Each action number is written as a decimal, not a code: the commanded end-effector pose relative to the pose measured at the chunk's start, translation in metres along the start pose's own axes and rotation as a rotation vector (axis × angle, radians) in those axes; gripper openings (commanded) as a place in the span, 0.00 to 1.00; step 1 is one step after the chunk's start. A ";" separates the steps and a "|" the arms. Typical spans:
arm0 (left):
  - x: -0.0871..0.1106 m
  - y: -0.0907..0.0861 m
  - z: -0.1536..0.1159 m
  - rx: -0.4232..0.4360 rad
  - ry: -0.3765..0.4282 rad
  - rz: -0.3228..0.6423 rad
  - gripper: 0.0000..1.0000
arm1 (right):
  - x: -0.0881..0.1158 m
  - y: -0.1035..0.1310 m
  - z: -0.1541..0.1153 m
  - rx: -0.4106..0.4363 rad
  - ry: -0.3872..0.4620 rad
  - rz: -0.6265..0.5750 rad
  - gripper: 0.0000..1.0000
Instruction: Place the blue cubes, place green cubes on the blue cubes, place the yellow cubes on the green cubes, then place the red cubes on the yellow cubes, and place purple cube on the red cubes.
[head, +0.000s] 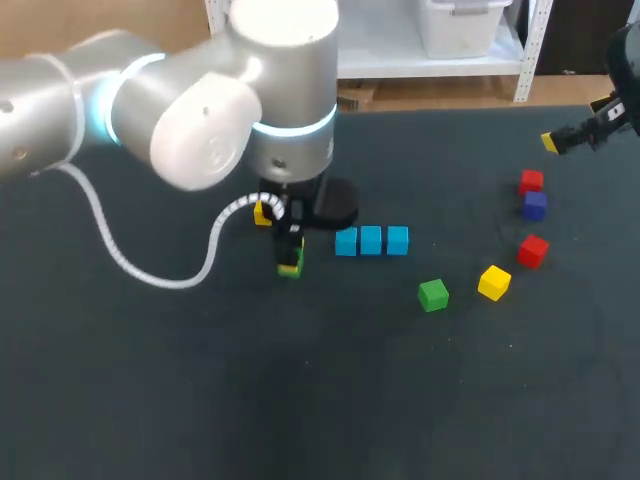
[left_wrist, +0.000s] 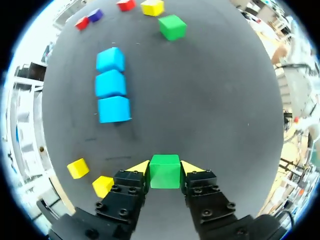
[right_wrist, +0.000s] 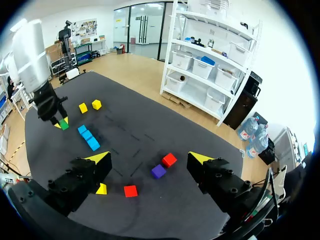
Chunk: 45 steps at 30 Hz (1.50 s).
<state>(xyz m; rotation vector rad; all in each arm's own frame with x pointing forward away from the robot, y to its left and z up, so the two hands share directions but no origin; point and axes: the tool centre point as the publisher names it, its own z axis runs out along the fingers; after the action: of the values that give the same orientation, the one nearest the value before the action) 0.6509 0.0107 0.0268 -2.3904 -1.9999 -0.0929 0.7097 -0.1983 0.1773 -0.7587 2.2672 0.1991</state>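
Note:
My left gripper (left_wrist: 165, 168) is a little above the table, shut on a green cube (left_wrist: 164, 172), a yellow-tipped finger against each side. In the head view this green cube (head: 290, 268) sits left of a row of three blue cubes (head: 371, 240). Two yellow cubes (left_wrist: 77, 168) lie just beside the gripper. A second green cube (head: 433, 294), a yellow cube (head: 494, 282), two red cubes (head: 532, 250) and a purple cube (head: 535, 205) lie to the right. My right gripper (right_wrist: 150, 158) hangs open above the table's far right, nothing between its fingers.
The table (head: 300, 400) is covered in dark cloth. Its front half and left part hold no objects. My left arm's big grey body (head: 200, 110) hides part of the table behind the blue row.

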 end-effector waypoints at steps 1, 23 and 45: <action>-0.005 0.013 -0.018 0.020 0.013 -0.063 0.00 | 0.001 0.002 0.002 0.010 -0.006 0.000 1.00; -0.055 0.027 -0.031 -0.029 -0.056 -0.135 0.00 | 0.001 0.002 0.002 0.010 -0.006 0.000 1.00; -0.080 0.056 -0.019 -0.043 -0.057 -0.133 0.00 | 0.001 0.002 0.002 0.010 -0.006 0.000 1.00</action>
<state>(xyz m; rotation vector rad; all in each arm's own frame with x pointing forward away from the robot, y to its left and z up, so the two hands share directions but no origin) 0.6846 -0.0746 0.0446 -2.3209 -2.2107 -0.0758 0.7097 -0.1982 0.1773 -0.7588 2.2671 0.1991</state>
